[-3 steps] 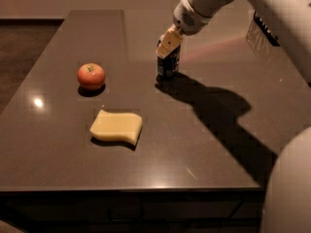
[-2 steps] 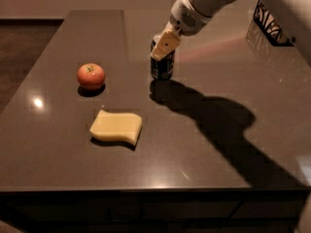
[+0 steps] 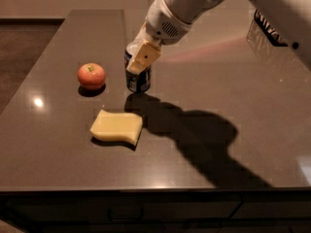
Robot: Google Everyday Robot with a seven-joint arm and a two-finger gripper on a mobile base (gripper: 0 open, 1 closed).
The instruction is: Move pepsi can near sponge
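Dark tabletop, pepsi can gripped in pincer, beyond sponge

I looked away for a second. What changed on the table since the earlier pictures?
The gripper, shut on the pepsi can, has carried it left and toward the camera, closer to the sponge. The apple and sponge have not moved.
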